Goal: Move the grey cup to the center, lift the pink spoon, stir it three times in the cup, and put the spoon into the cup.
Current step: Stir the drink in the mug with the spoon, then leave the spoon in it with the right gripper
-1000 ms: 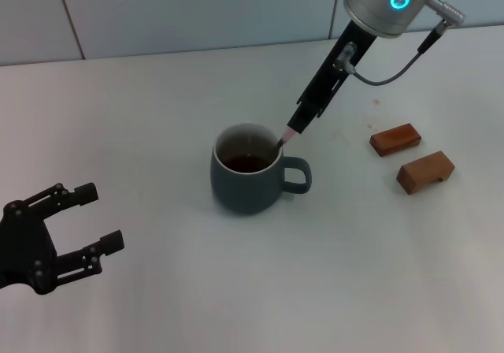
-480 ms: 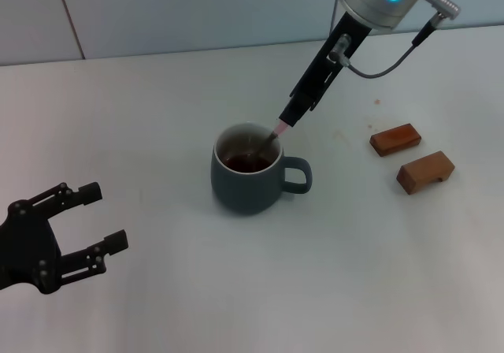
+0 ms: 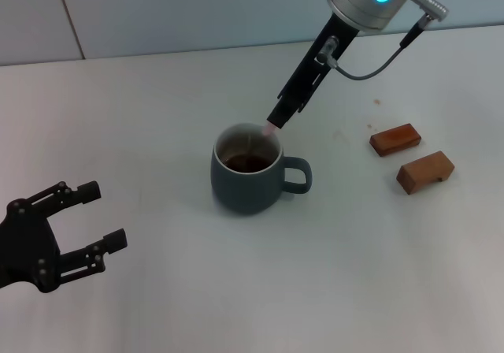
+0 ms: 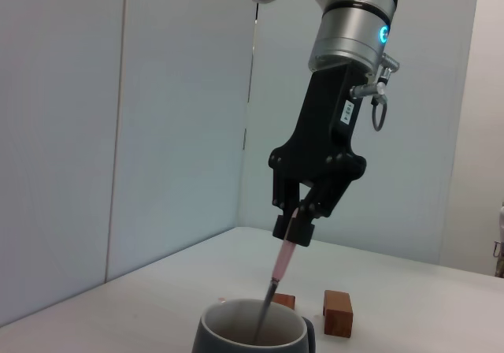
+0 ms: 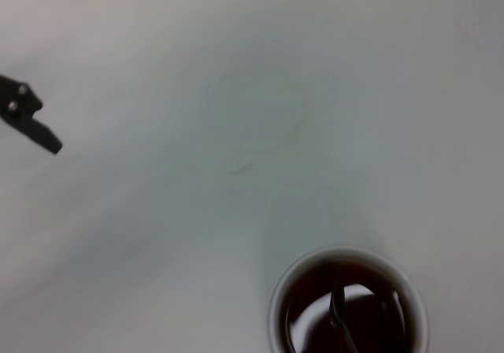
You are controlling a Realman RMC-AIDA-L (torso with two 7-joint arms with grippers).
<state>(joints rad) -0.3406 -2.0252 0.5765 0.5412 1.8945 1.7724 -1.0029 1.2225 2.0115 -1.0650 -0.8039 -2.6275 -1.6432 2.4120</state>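
Right gripper (image 3: 275,122) shifted toward the left and farther back over the grey cup (image 3: 247,179), clamped on the pink spoon (image 3: 264,134), left gripper (image 3: 89,221) spread and empty, white table (image 3: 157,101), two wooden blocks (image 3: 425,171), left wrist view, spoon tilted into cup, pale wall panels (image 4: 118,117), right wrist view, spoon bowl in dark liquid (image 5: 346,310).

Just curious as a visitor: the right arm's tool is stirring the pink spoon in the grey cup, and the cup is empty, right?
Not quite. The right tool does hold the pink spoon in the grey cup, but the cup holds dark liquid, as the right wrist view shows.
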